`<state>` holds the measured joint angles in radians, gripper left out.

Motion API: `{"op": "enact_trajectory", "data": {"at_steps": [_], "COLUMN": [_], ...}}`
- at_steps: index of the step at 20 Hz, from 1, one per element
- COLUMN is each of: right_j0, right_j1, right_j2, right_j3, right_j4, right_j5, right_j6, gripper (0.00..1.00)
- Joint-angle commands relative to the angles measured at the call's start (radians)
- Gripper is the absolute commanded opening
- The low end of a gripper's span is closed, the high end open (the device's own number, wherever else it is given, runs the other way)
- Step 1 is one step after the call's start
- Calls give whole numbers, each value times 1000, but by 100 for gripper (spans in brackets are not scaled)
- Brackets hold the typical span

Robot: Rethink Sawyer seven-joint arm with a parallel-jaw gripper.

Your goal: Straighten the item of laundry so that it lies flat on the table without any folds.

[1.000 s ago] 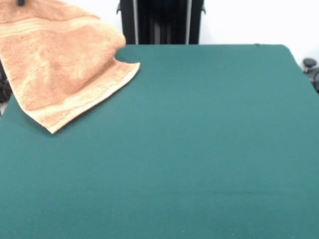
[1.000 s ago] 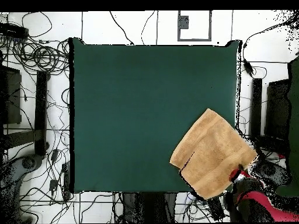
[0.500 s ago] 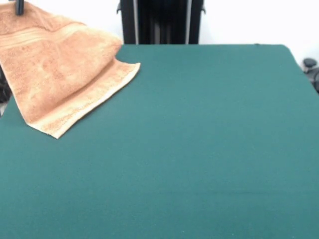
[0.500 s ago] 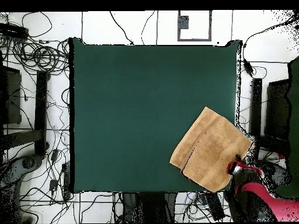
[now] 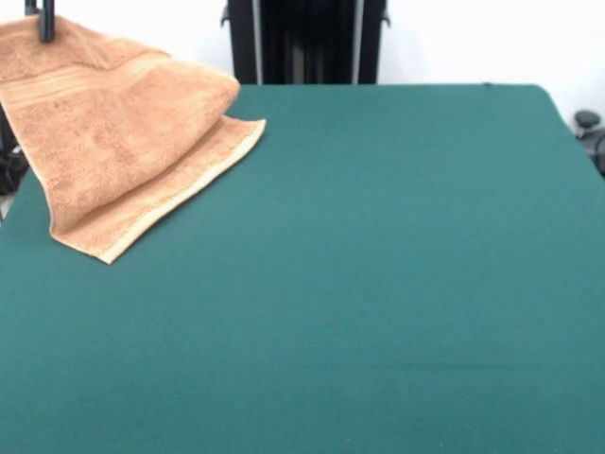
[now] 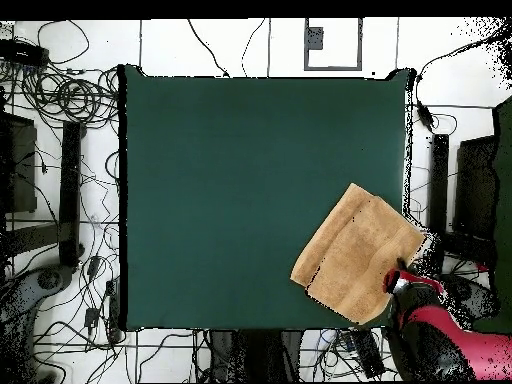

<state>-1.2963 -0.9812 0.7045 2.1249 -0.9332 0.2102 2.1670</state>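
Note:
The item of laundry (image 5: 123, 142), an orange-tan terry towel with paler band stripes, lies at a corner of the green table (image 5: 378, 265). One corner of it is lifted, and the raised part drapes over the part resting on the felt. My gripper (image 5: 43, 21) shows only as dark tips at the top left, shut on that lifted corner. From overhead the towel (image 6: 355, 255) sits at the table's (image 6: 240, 180) lower right corner. There my gripper (image 6: 400, 283) is at the towel's right edge, on the end of the red arm (image 6: 445, 335).
Tangled cables (image 6: 60, 100) cover the white floor left of the table, with more along the right and bottom sides. Dark equipment (image 6: 475, 190) stands to the right of the table. A small black object (image 5: 588, 123) sits beyond the table's far right corner.
My gripper has moved inward over the table's corner with the towel's corner in it. The lifted part has sunk and now drapes further over the flat part.

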Motion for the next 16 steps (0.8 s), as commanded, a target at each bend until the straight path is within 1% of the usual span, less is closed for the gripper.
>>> {"op": "enact_trajectory", "data": {"at_steps": [1, 2, 4, 5, 6, 7, 8, 9, 10, 11, 15, 16], "right_j0": [23, 17, -25, -72, -99, -148, -178, -220, -238, -267, -324, -323], "right_j1": [77, 82, 114, 154, 178, 228, 247, 285, 298, 314, 355, 355], "right_j2": [108, 113, 153, 195, 218, 256, 281, 314, 328, 350, 391, 396], "right_j3": [-27, -27, -26, -30, -34, -48, -53, -73, -82, -96, -132, -128], "right_j4": [-88, -90, -72, -55, -47, -31, -18, 3, 10, 26, 47, 45], "right_j5": [67, 68, 94, 121, 141, 184, 207, 254, 277, 311, 389, 393], "right_j6": [-243, -244, -291, -351, -387, -461, -502, -578, -609, -663, -786, -788], "gripper": [0, 0, 0, 0, 0, 0, 0, 0, 0, 0, 0, 0]}}
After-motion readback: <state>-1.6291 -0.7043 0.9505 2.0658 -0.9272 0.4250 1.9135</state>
